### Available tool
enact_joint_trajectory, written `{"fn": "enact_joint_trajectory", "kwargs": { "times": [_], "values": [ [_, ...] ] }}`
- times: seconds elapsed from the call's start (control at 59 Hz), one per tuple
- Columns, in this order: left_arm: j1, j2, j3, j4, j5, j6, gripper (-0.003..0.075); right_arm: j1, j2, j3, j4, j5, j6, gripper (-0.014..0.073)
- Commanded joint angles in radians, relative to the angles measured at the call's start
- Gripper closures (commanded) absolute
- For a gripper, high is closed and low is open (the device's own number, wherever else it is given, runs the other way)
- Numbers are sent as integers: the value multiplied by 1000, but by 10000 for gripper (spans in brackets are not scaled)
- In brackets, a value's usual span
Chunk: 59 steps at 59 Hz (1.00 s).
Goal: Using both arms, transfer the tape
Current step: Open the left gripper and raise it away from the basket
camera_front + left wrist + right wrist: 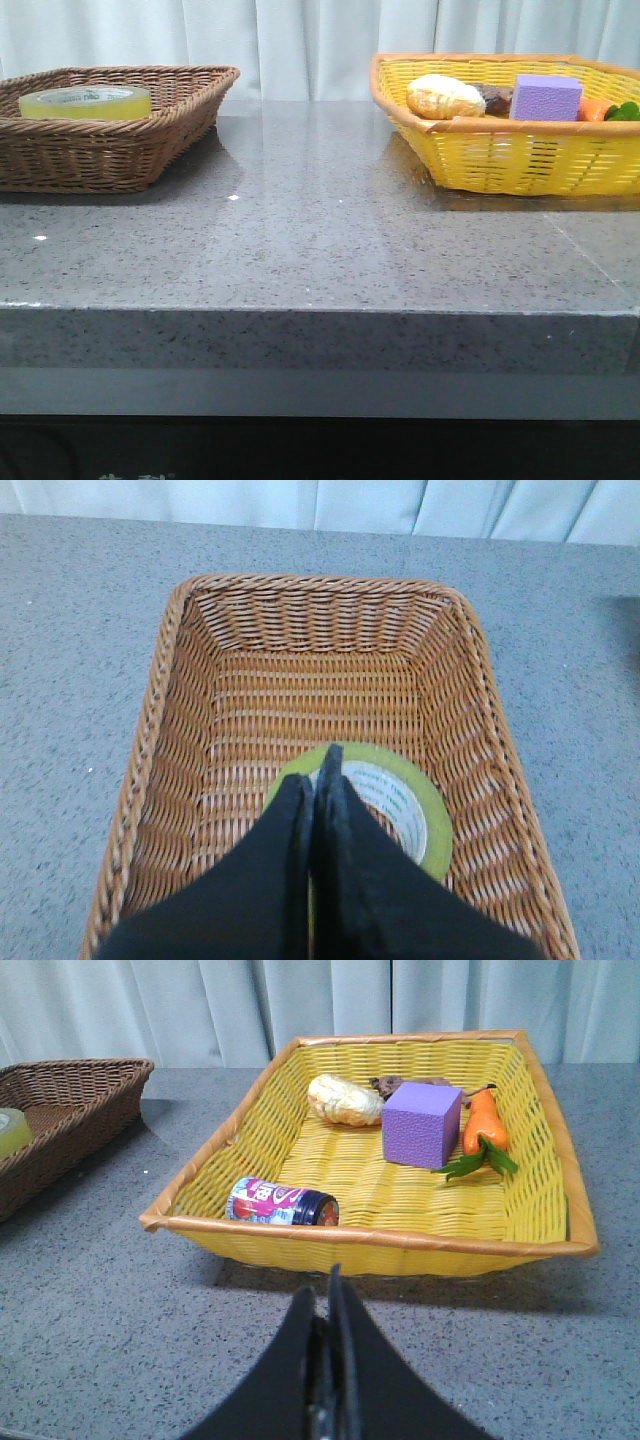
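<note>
The tape (85, 101), a yellow roll with a white core and green lettering, lies flat in the brown wicker basket (150, 150) at the table's far left. In the left wrist view the tape (420, 810) shows under my left gripper (318, 780), which hovers over the basket (180, 730) with its black fingers pressed together and nothing between them. My right gripper (328, 1295) is shut and empty above bare table, short of the yellow basket (360, 1242). A sliver of the tape (12, 1132) shows in the right wrist view. Neither gripper appears in the front view.
The yellow basket (500, 160) at the far right holds a purple block (545, 97), a bread roll (445, 96), a carrot (482, 1125) and a drink can (282, 1203). Grey speckled tabletop (320, 230) spans between the baskets; a white curtain hangs behind.
</note>
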Motion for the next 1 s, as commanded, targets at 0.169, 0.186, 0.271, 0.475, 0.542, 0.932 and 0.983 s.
{"fn": "enact_joint_trajectory", "kwargs": {
  "times": [0.169, 0.186, 0.271, 0.475, 0.542, 0.932, 0.983],
  "values": [
    [-6, -349, 281, -5, -183, 2, 740, -5, 9, -25, 0, -93, -5, 662],
    [-6, -376, 303, -5, -183, 2, 740, -5, 9, -25, 0, -93, -5, 662],
    [-6, -494, 398, -5, -183, 2, 740, -5, 9, -25, 0, -93, -5, 662],
    [-6, -786, 613, -5, -179, 2, 740, -5, 9, -25, 0, -93, -5, 662],
    [-6, -873, 673, -5, -179, 2, 740, -5, 9, -25, 0, -93, -5, 662],
    [-6, -1101, 794, -5, -177, 2, 740, -5, 9, -25, 0, -93, -5, 662],
    [-6, -1101, 794, -5, -177, 2, 740, -5, 9, -25, 0, -93, -5, 662]
  ]
}}
